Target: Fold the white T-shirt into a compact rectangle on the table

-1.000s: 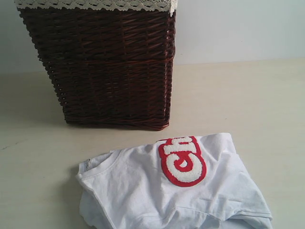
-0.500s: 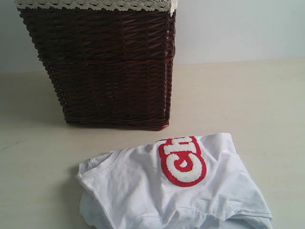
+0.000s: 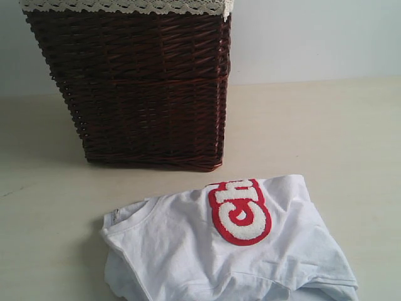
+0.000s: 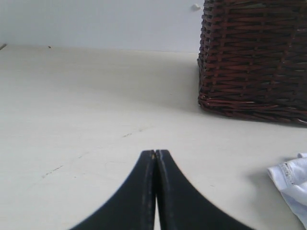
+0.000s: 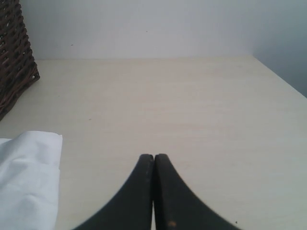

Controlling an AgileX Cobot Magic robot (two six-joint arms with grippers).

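The white T-shirt (image 3: 188,251) sat rumpled on the table (image 3: 338,125) in front of the wicker basket (image 3: 138,94), so I'd guess folding hadn't really begun. The left gripper (image 4: 155,153) and right gripper (image 5: 153,155) were both pinched closed and empty, held raised on either side of it, probably a ready pose.

One white T-shirt (image 3: 188,257) is in view. It carries one patch of red-outlined lettering (image 3: 241,213), of which two letters show, a C and an h. There is one dark brown wicker basket (image 3: 144,94), with one strip of cream lace trim (image 3: 125,6) along its top edge. One table (image 3: 326,138) bears both the shirt and the basket, so two things rest on it. One pale wall (image 3: 313,37) stands behind. Two grippers show, one in each wrist view: the left gripper (image 4: 155,154) and the right gripper (image 5: 153,157), each with two black fingers (image 4: 136,196), making four fingers in all
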